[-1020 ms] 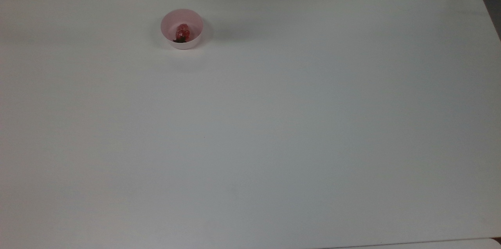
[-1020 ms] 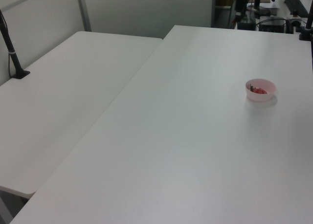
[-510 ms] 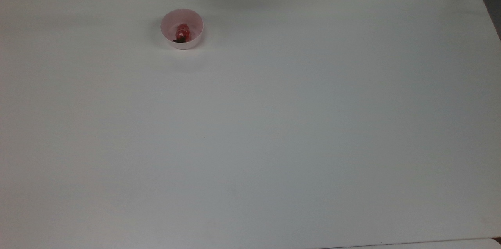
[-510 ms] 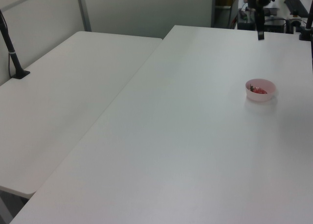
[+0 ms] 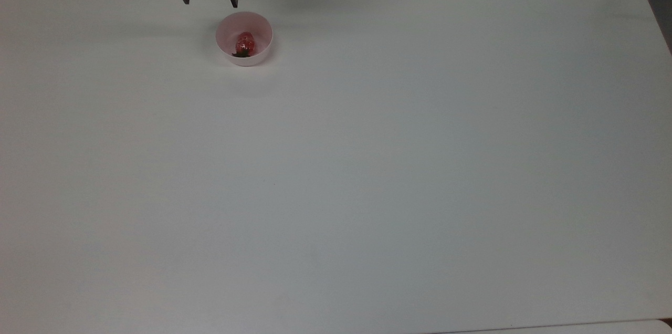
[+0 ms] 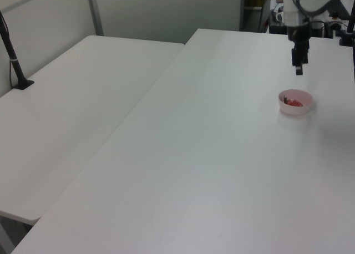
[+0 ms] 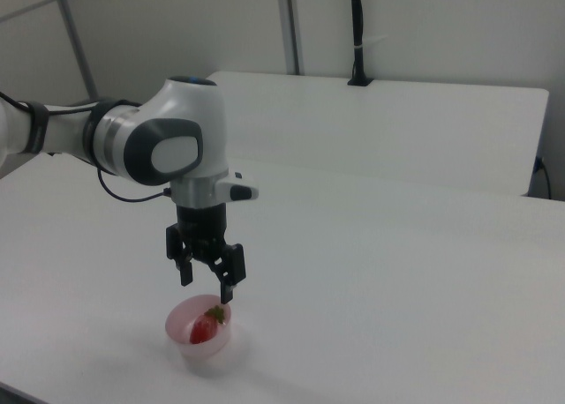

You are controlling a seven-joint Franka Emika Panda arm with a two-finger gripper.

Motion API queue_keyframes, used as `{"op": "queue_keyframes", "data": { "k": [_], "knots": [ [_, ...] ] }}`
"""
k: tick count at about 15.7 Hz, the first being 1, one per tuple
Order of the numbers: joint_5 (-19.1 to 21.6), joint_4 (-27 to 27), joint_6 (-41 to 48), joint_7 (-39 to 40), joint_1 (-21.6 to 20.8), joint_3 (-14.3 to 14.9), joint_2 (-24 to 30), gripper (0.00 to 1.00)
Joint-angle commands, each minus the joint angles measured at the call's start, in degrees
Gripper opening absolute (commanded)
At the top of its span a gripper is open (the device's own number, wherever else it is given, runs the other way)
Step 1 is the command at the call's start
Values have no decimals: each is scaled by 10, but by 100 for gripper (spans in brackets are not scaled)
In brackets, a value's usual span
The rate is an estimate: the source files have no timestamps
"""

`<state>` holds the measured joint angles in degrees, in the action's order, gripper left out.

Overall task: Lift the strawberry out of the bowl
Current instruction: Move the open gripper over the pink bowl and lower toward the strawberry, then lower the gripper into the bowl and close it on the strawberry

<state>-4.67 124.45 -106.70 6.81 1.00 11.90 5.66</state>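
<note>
On the white worktop, your pale pink bowl holds the strawberry, glossy red with a dark green cap. Your gripper is coming down towards the bowl, still well above the rim, fingers spread and empty.

White bench w/ plain matte top, evenly lit. A 2nd white table butts against it on the left view's left, w/ a black clamped pole at its edge. Pale grey wall panels w/ metal uprights behind; cluttered desks in the left view's top right.
</note>
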Motion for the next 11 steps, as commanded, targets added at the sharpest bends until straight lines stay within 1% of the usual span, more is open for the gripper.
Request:
{"op": "queue_keyframes", "data": {
  "k": [1, 2, 4, 7, 9, 11],
  "knots": [
    [33, 14, -37, -58, -5, -1, -22, 70],
    [33, 15, -41, -60, -7, -1, -33, 68],
    [34, 15, -56, -67, -8, -10, -51, 67],
    [34, 14, -65, -90, -6, -40, -82, 67],
    [34, 15, -68, -92, -6, -54, -86, 67],
    [34, 15, -69, -93, -6, -55, -88, 64]
  ]
}}
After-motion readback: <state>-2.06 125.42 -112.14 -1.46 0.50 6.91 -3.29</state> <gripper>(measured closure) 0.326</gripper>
